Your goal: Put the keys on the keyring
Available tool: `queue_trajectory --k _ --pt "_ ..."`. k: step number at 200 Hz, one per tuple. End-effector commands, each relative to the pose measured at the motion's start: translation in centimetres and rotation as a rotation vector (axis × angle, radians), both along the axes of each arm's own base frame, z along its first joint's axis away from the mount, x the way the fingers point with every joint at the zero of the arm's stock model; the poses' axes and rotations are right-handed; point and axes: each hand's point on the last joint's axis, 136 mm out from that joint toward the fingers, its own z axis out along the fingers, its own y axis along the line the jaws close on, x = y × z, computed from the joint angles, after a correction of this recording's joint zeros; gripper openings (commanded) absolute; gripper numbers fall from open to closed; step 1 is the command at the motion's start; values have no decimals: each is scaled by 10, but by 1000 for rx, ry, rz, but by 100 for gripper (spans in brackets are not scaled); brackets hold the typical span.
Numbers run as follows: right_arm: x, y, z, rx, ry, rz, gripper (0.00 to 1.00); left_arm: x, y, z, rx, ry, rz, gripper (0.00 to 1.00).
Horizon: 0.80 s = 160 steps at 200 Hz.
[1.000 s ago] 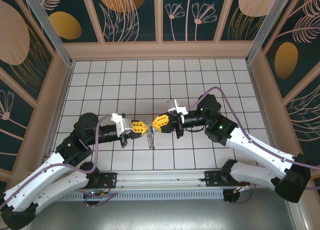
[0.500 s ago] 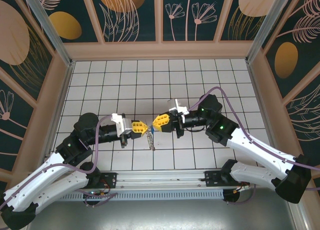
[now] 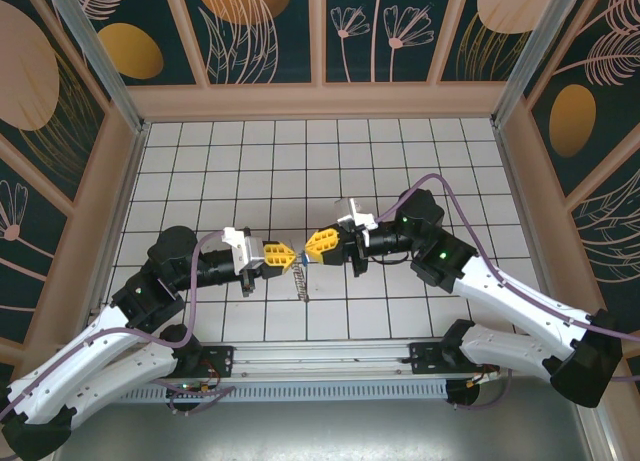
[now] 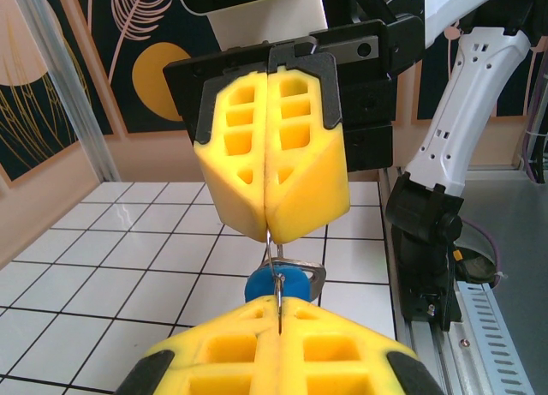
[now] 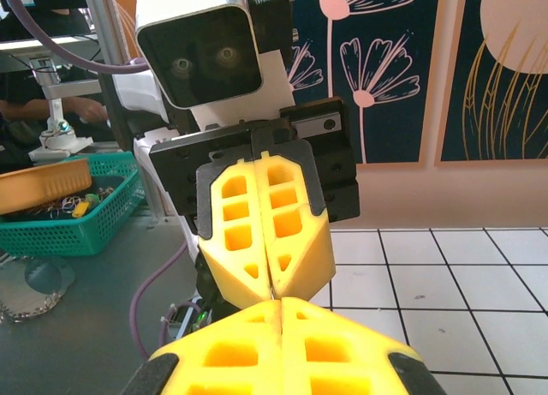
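Blue key (image 4: 276,285) and keyring (image 3: 301,279) are up in the air where the two claw tips meet, over the middle of the table (image 3: 420,141), toward its near edge.
Key head sits right at the right claw's tip, just behind a thin wire (image 4: 272,256), likely the keyring's clasp end. The wire runs tip to tip, so its long axis follows the line between the claws, roughly along the table's near edge. Keyring's beaded part hangs down from that spot. Left claw is pressed together, pinching the wire. Right claw (image 4: 271,234) is also pressed together on the wire's other end. Key is nearer the right claw, so threading looks like a slide along the wire toward the left.
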Motion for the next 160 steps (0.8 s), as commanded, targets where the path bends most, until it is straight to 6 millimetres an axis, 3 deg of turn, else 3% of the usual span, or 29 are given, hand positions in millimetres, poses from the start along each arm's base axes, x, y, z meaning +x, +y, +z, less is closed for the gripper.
queue_trajectory --k 1,160 --pt "-5 0 13 34 -30 36 0 -5 1 18 -41 -52 -18 0" --pt "-10 7 10 23 -32 71 0 -6 2 20 -48 -55 -22 0"
